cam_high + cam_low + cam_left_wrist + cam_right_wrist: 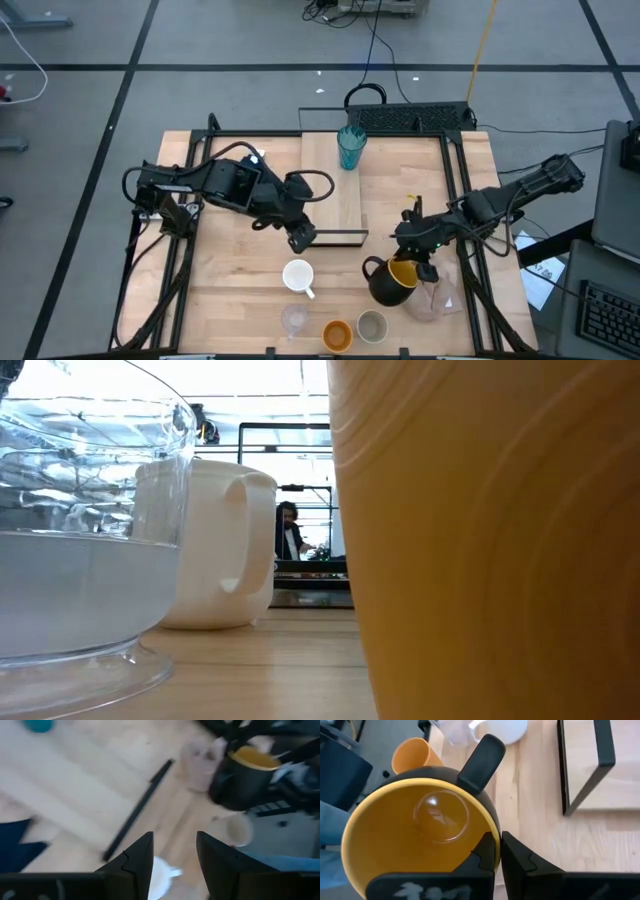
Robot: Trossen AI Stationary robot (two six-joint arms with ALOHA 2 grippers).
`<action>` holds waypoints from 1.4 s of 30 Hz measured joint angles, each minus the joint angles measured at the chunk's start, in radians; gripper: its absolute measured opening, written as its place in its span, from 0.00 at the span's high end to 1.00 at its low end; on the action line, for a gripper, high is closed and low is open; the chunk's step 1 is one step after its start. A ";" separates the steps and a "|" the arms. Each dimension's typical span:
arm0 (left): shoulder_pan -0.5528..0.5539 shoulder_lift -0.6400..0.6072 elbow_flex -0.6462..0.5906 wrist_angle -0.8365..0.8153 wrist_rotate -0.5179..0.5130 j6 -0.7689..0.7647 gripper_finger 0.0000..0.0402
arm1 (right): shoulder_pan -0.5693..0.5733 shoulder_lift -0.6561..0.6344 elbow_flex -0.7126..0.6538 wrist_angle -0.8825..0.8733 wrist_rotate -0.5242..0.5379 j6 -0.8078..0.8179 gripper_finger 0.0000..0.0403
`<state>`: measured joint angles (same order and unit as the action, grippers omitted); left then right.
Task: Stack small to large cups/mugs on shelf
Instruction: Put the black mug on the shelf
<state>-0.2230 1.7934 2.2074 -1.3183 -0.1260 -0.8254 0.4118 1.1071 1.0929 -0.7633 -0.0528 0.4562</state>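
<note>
Light-wood tabletop [240, 270] under black mug [388, 283], glossy yellow-orange inside.

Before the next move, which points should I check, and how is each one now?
1. Right hand shut on the black mug rim: ok.
2. Mug lifted off the table: cannot tell.
3. Shelf has free room beside the teal tumbler: ok.
4. Left hand open and empty, above the white mug: ok.
5. Left arm keeps out of the right arm's way to the shelf: cannot tell.
</note>
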 joint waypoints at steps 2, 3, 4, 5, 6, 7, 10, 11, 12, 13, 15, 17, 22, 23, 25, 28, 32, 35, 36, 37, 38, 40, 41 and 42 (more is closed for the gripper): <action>0.000 0.000 0.000 0.063 0.027 -0.005 0.63 | 0.000 -0.006 0.009 0.005 -0.001 -0.019 1.00; 0.000 0.000 0.000 0.098 0.045 -0.003 0.63 | 0.000 -0.010 0.017 0.013 -0.001 -0.041 1.00; 0.000 0.000 0.000 0.133 0.061 0.002 0.63 | 0.000 -0.015 0.026 0.019 -0.001 -0.055 1.00; 0.000 0.000 0.000 0.168 0.074 0.003 0.63 | 0.000 -0.021 0.034 0.028 -0.001 -0.065 1.00; 0.000 0.000 0.000 0.203 0.091 0.000 0.63 | 0.000 -0.028 0.043 0.031 -0.002 -0.071 1.00; 0.000 0.001 0.000 0.238 0.113 -0.004 0.63 | 0.000 -0.034 0.052 0.035 -0.002 -0.080 1.00; 0.002 0.009 0.000 0.332 0.158 -0.023 0.63 | 0.000 -0.052 0.072 0.043 -0.004 -0.104 1.00; 0.003 0.010 -0.001 0.353 0.167 -0.035 0.63 | 0.000 -0.058 0.077 0.045 -0.004 -0.110 1.00; 0.003 0.014 -0.001 0.380 0.178 -0.049 0.63 | 0.000 -0.067 0.081 0.050 -0.004 -0.111 1.00; 0.003 0.019 0.000 0.409 0.194 -0.064 0.63 | 0.000 -0.075 0.087 0.059 -0.005 -0.114 1.00; 0.003 0.022 0.000 0.416 0.205 -0.089 0.63 | 0.000 -0.090 0.094 0.088 -0.005 -0.126 1.00; 0.003 0.044 0.001 0.417 0.213 -0.123 0.63 | 0.000 -0.110 0.096 0.122 -0.008 -0.136 1.00; 0.003 0.094 -0.001 0.522 0.277 -0.153 0.63 | 0.002 -0.138 0.097 0.192 -0.039 -0.142 1.00; 0.003 0.097 -0.001 0.534 0.292 -0.155 0.63 | 0.002 -0.138 0.097 0.187 -0.049 -0.141 1.00; 0.003 0.116 0.001 0.596 0.323 -0.169 0.63 | 0.003 -0.139 0.097 0.176 -0.059 -0.142 1.00; 0.004 0.128 -0.001 0.603 0.338 -0.179 0.63 | 0.002 -0.137 0.096 0.178 -0.079 -0.143 1.00; 0.003 0.150 -0.002 0.603 0.365 -0.207 0.63 | 0.002 -0.139 0.096 0.183 -0.107 -0.146 1.00; 0.003 0.167 0.001 0.623 0.386 -0.225 0.63 | 0.002 -0.138 0.096 0.183 -0.137 -0.144 1.00; 0.003 0.169 0.001 0.618 0.394 -0.227 0.63 | 0.002 -0.138 0.096 0.184 -0.152 -0.142 1.00; 0.003 0.176 0.001 0.623 0.396 -0.229 0.63 | 0.002 -0.138 0.096 0.186 -0.159 -0.139 1.00; 0.003 0.182 0.001 0.632 0.396 -0.232 0.63 | 0.002 -0.138 0.096 0.191 -0.162 -0.139 1.00; 0.003 0.186 0.000 0.641 0.404 -0.232 0.63 | 0.002 -0.138 0.096 0.197 -0.163 -0.138 1.00; 0.003 0.186 0.000 0.647 0.407 -0.232 0.63 | 0.002 -0.138 0.096 0.197 -0.162 -0.137 1.00; 0.003 0.186 0.000 0.658 0.408 -0.233 0.63 | 0.002 -0.138 0.096 0.197 -0.162 -0.137 1.00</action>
<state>-0.2203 1.9795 2.2074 -0.6600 0.2817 -1.0582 0.4141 0.9688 1.1885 -0.5667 -0.2150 0.3191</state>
